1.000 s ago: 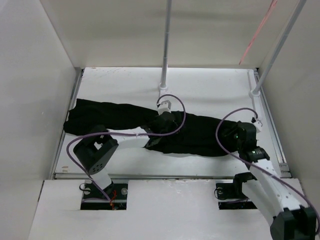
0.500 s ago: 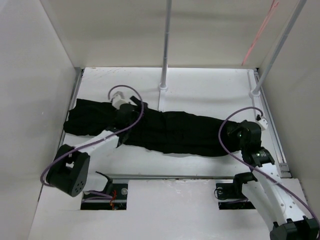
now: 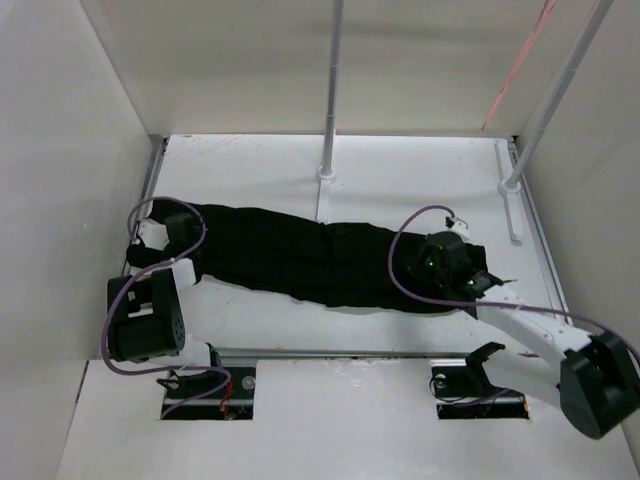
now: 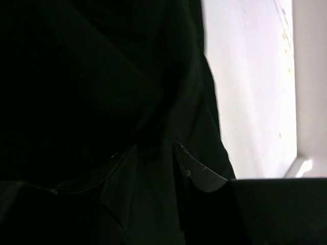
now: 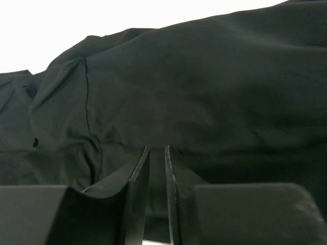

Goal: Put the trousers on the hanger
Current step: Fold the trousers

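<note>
The black trousers (image 3: 300,260) lie stretched out across the white table (image 3: 400,170), from its left edge to the right. My left gripper (image 3: 152,243) is down on their left end. In the left wrist view its fingers (image 4: 196,171) stand close together with dark cloth (image 4: 102,76) filling the gap at the gripper (image 4: 153,163). My right gripper (image 3: 442,264) is over the right end, and its jaws (image 5: 157,153) are nearly shut above the trousers (image 5: 204,76). The hanger (image 3: 515,62) shows only as a thin pink line at the upper right, above the table.
Two white upright poles stand at the back, one in the middle (image 3: 330,100) and one at the right (image 3: 560,90). White walls close in both sides. Purple cables (image 3: 400,250) loop off both wrists over the cloth.
My left gripper has travelled from the middle of the trousers to their left end and partly closed over the cloth. My right gripper has shifted left over the right end and nearly closed.
</note>
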You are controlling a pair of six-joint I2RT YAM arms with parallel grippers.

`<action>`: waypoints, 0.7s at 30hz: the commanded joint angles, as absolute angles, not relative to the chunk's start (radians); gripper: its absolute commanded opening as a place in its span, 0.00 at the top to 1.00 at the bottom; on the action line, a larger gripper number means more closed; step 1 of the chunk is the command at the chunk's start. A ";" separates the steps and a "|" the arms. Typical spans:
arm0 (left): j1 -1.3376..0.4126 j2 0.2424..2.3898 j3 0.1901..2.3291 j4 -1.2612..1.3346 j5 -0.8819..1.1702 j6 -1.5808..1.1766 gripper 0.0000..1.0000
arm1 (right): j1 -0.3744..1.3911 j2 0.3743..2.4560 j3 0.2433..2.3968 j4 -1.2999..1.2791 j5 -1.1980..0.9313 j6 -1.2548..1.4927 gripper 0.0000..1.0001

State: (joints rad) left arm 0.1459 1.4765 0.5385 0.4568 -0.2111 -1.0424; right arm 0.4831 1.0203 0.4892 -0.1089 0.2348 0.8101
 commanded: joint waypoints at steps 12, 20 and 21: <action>0.358 1.459 0.479 0.448 -0.281 -1.135 0.47 | 0.248 1.299 0.482 0.155 0.109 0.965 0.84; 0.184 1.188 0.527 0.477 -0.282 -1.099 0.29 | 0.235 1.129 0.502 0.083 0.114 0.855 0.60; 0.138 1.160 0.550 0.474 -0.282 -1.066 0.29 | 0.246 1.074 0.502 0.066 0.115 0.841 0.54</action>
